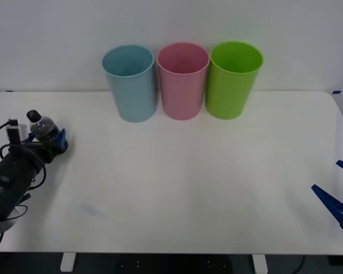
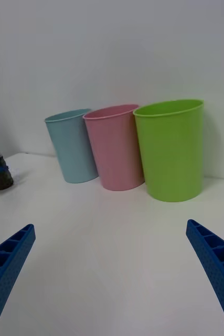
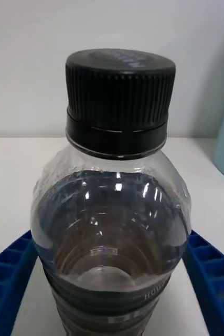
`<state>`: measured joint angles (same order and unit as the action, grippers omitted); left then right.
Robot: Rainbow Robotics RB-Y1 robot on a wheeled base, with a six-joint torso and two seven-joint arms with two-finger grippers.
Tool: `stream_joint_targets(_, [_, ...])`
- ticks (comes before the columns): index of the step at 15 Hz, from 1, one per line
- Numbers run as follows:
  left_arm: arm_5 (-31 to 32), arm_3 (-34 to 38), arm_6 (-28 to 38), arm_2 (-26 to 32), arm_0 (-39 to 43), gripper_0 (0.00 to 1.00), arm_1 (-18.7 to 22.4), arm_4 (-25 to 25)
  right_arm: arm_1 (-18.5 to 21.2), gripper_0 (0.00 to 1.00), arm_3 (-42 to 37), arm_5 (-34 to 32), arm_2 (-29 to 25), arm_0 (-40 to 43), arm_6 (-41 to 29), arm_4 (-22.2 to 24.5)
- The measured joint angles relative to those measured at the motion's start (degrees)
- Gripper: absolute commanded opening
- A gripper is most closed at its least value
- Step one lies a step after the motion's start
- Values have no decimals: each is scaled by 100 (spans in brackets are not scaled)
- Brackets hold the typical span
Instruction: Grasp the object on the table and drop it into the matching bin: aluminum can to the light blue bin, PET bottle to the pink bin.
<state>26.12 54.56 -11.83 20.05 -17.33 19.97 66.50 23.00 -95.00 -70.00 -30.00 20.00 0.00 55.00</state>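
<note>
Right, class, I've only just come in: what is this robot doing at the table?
The left gripper has its blue fingers either side of a small bottle with a black cap, at the table's left edge. The bottle is upright. Three bins stand in a row at the back: light blue, pink and green. The right gripper waits open at the table's right edge, holding nothing. Nothing has been dropped in a bin yet.

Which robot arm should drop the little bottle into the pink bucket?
The left. Its gripper already has its fingers on both sides of the bottle. The right gripper sits open at the table's far right edge, farther from the pink bin.
</note>
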Motion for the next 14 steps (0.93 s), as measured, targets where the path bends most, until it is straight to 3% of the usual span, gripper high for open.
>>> stream_joint_targets(14, [232, 85, 2, -68, 36, 0, 6, -171, 0, 100, 0, 0, 0, 0, 0, 0])
